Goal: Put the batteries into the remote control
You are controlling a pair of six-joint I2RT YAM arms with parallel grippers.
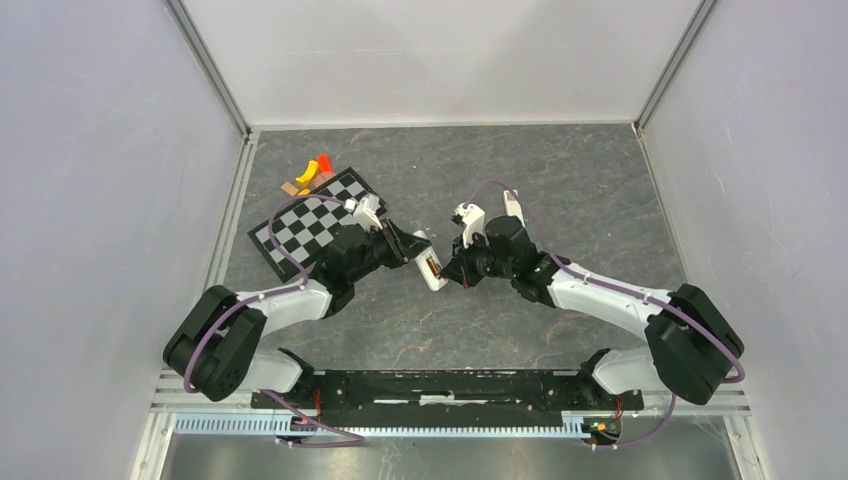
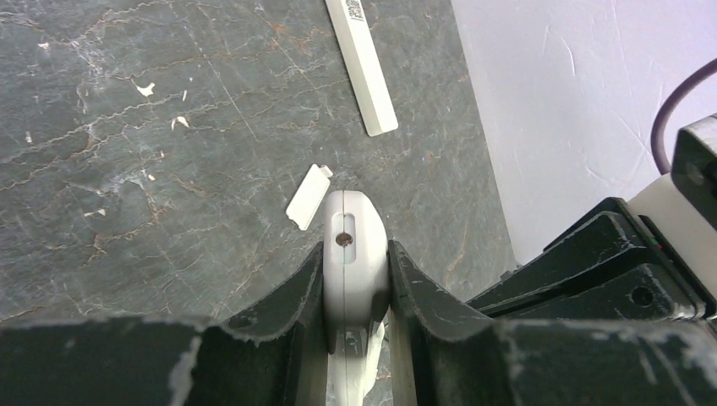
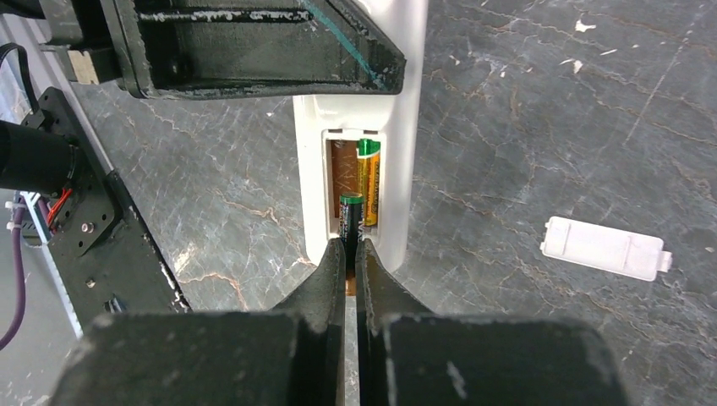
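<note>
Left gripper point(image 2: 355, 254) clamps remote control point(image 3: 407, 169). Right gripper point(image 3: 351, 252) pinches loose battery point(image 3: 351, 211) at its tips, seated battery point(image 3: 369, 179) just ahead. Battery labels and white strip point(image 2: 363, 63) print unreadable.

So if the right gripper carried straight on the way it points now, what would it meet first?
The remote control: the right gripper points its held battery at the open compartment's empty slot, beside the seated battery. Depth is unclear, so the remaining gap is hard to judge.
</note>
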